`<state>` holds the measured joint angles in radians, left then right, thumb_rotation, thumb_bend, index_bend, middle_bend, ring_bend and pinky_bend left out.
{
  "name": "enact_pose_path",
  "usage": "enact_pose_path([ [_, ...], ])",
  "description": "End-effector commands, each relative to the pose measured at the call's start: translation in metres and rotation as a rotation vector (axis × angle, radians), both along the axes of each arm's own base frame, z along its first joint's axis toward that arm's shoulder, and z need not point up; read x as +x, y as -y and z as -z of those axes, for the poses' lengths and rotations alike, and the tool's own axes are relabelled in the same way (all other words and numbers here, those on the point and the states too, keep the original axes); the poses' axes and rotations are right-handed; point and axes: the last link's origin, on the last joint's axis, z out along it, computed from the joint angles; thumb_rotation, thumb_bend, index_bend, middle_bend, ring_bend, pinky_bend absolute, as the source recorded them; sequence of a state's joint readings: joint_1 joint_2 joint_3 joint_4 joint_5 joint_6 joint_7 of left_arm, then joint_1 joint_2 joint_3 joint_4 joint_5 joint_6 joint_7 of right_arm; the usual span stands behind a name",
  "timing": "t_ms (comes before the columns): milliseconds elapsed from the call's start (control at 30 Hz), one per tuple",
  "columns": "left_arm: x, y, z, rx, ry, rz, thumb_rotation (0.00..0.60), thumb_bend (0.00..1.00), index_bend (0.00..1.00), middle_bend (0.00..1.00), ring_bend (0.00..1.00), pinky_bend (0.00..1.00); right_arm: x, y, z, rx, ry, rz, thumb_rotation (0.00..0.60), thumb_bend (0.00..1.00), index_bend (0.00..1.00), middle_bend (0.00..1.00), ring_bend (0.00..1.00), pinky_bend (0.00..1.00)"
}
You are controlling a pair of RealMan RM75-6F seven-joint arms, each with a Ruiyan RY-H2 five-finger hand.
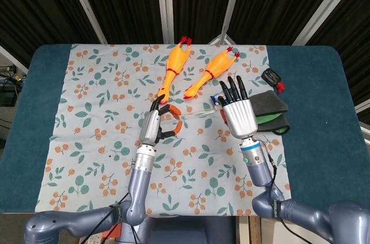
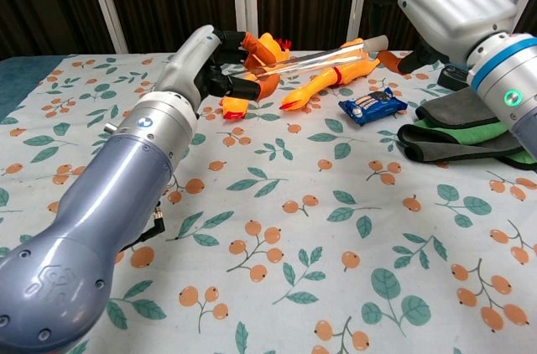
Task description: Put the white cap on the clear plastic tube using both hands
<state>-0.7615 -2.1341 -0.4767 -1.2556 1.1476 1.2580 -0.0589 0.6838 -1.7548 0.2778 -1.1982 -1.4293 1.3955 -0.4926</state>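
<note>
The clear plastic tube [image 2: 306, 62] hangs slanted above the cloth, and my left hand [image 2: 197, 56] pinches its lower left end. A white cap [image 2: 373, 42] sits at the tube's upper right end. My right hand [image 2: 453, 2] is just right of the cap with its fingers stretched out and apart. No contact with the cap shows. From the head view the tube [image 1: 203, 113] is a faint line between the left hand [image 1: 151, 125] and the right hand [image 1: 238, 115]. The cap is hard to make out there.
Two orange rubber chickens [image 1: 173, 70] [image 1: 211, 70] lie at the back of the floral cloth. One of them [image 1: 172, 118] lies by the left hand. A blue packet [image 2: 372, 106] and a grey-green folded cloth [image 1: 270, 111] are by the right hand, and a small black-red item [image 1: 273, 76] lies further back.
</note>
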Motion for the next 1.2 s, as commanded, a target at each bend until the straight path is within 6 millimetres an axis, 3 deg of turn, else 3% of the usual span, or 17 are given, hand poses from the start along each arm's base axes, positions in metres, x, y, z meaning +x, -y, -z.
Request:
enact_pose_path([
  [33,-0.0004,-0.0003,0.0002,0.002,-0.001,-0.002,0.6,0.6,0.69,0.54,0.06,0.0,-0.0001,-0.0001,-0.0001,0.0,0.001,0.0,0.6,0.4,0.65,0.2,0.07,0.01],
  [1200,0.0071,0.0002,0.0061,-0.01,0.004,0.022,0.6,0.6,0.69,0.54,0.06,0.0,0.0064,-0.0048,0.0038,0.02,0.023,-0.018,0.6,0.4,0.65,0.2,0.07,0.01],
])
